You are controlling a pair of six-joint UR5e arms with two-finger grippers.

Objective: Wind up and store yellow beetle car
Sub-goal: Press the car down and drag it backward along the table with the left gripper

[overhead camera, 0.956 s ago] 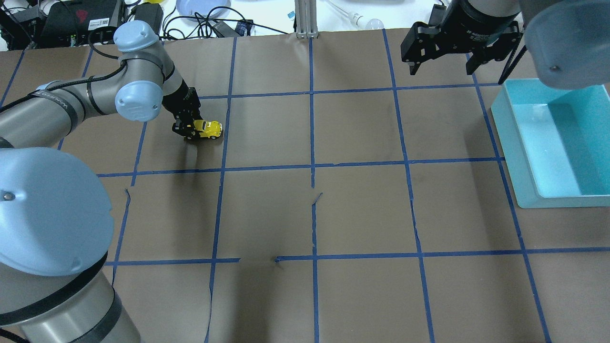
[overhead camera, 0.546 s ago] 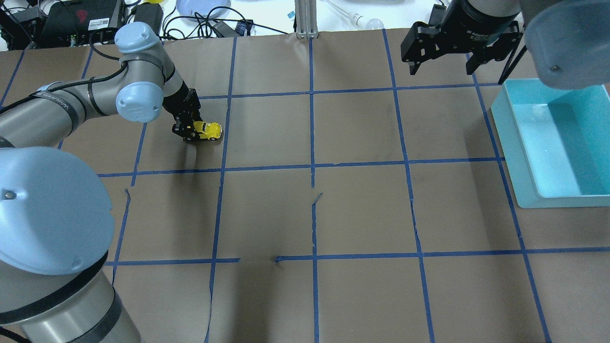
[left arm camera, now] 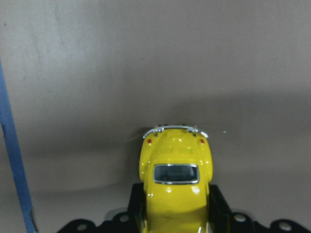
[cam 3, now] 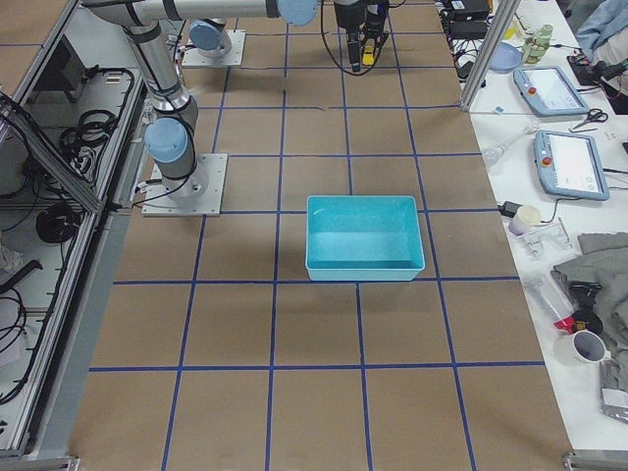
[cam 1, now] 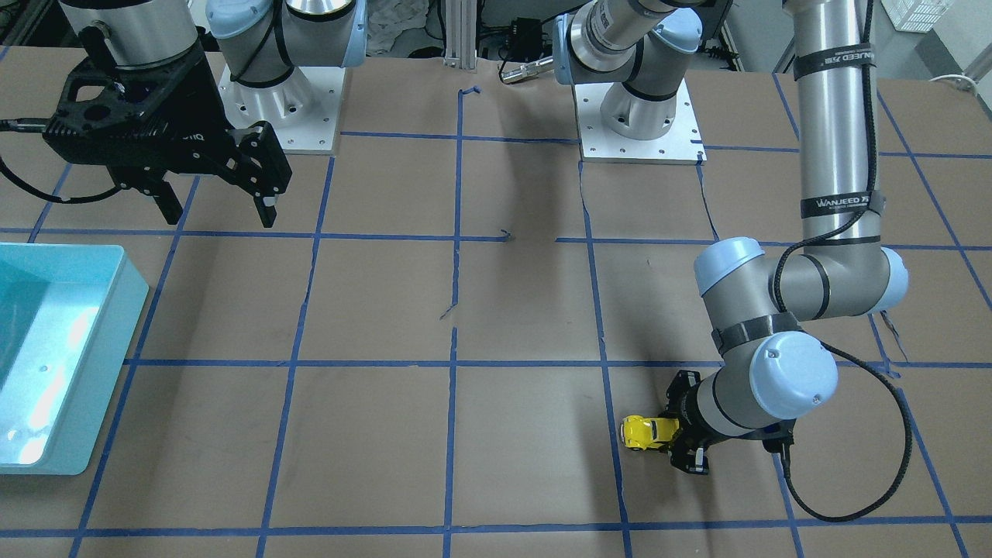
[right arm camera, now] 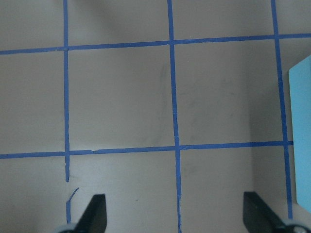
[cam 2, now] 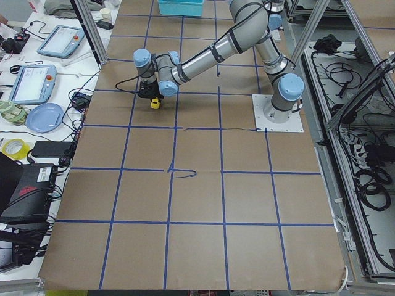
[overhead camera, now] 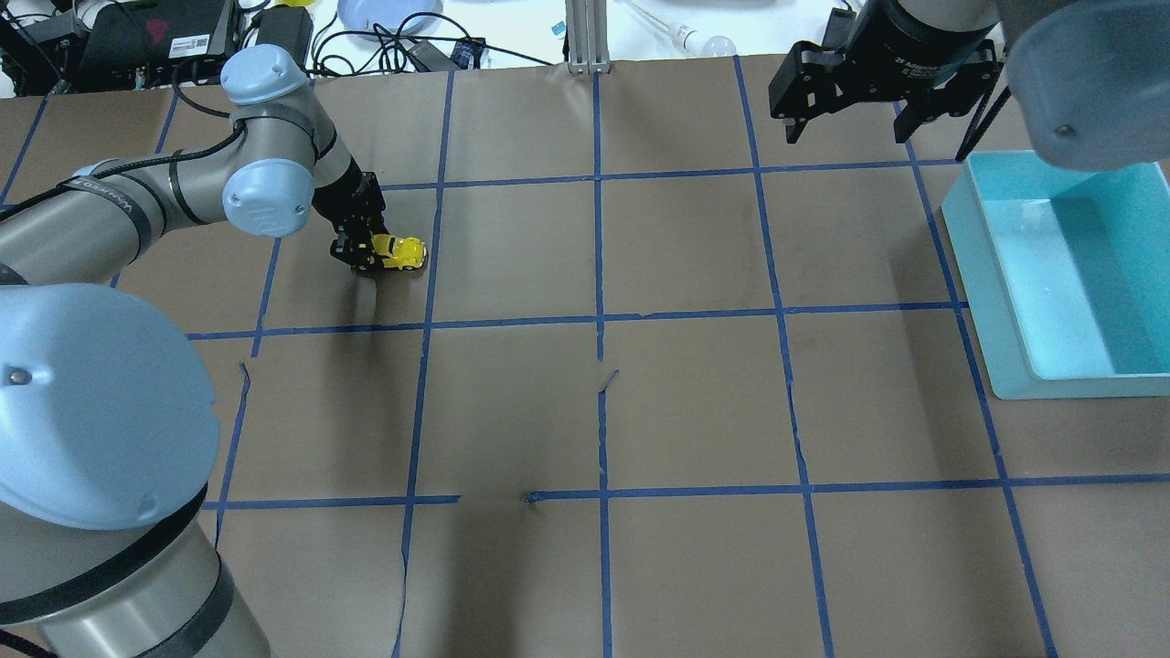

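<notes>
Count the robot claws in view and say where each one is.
2. The left claw is low on the table, shut on the yellow beetle car. The right claw hangs open above the table near the teal bin.

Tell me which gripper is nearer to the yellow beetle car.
Left. The left gripper is right at the yellow beetle car, jaws closed on its sides. The right gripper hangs open far across the table, near the teal bin.
</notes>
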